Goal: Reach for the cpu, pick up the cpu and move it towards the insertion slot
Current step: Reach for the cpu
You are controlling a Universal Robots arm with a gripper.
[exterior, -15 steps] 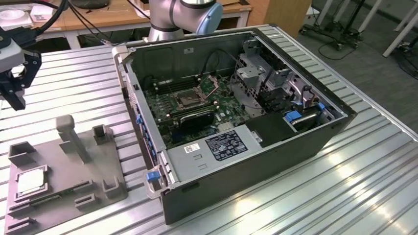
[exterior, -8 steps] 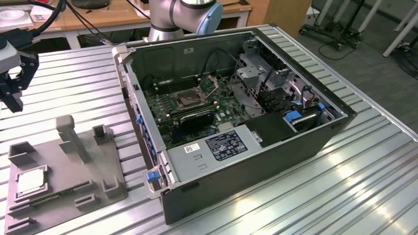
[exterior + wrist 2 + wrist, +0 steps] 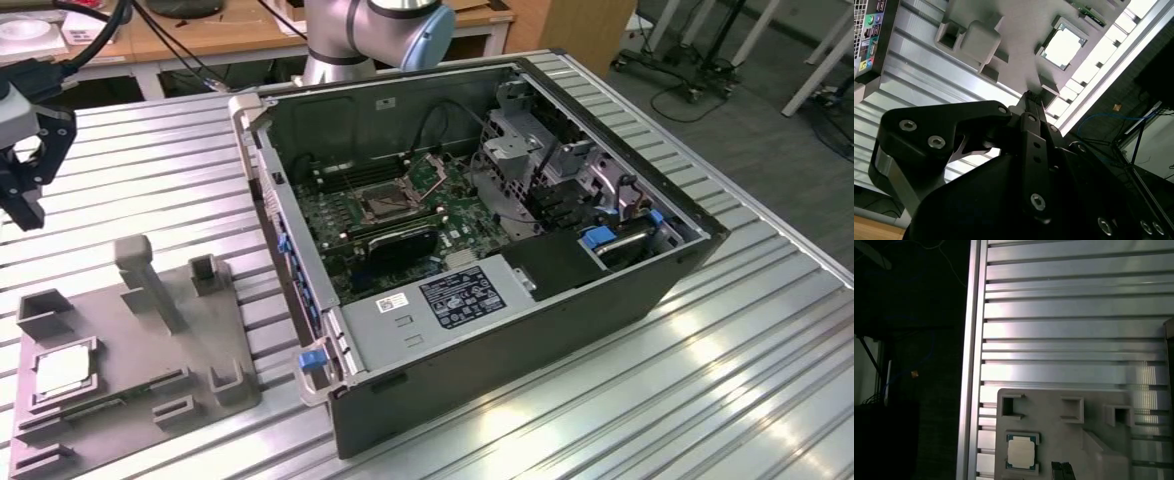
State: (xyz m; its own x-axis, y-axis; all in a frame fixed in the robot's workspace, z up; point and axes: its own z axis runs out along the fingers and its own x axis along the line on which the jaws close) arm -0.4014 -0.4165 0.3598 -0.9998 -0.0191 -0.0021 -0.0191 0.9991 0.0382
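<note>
First wrist view catches the claw (image 3: 1062,471) with its two fingertips drawn together, barely a sliver between them and nothing gripped. The second wrist view agrees, its black linkages converging to one tip. Those tips hang over the grey fixture plate (image 3: 1054,440), near the cpu (image 3: 1021,452) but apart from it.

The one cpu lies flat in a square recess of the plate, silvery top facing up. Being square, it has no long axis, and its edges run parallel with the plate's edges. Which way its corner mark points I cannot tell.

Elsewhere on the plate, three open-sided pockets (image 3: 1072,410) stand in a row. The exterior view shows one green memory module (image 3: 123,393) lying in a groove near the cpu. The plate rests on the ribbed aluminium table (image 3: 694,380).

Toward the exterior view's right, well apart from claw and cpu, one open computer case (image 3: 534,300) lies on its side. On its motherboard (image 3: 461,205) sits the one insertion slot (image 3: 384,203), a metal frame round a dark centre, facing up.
</note>
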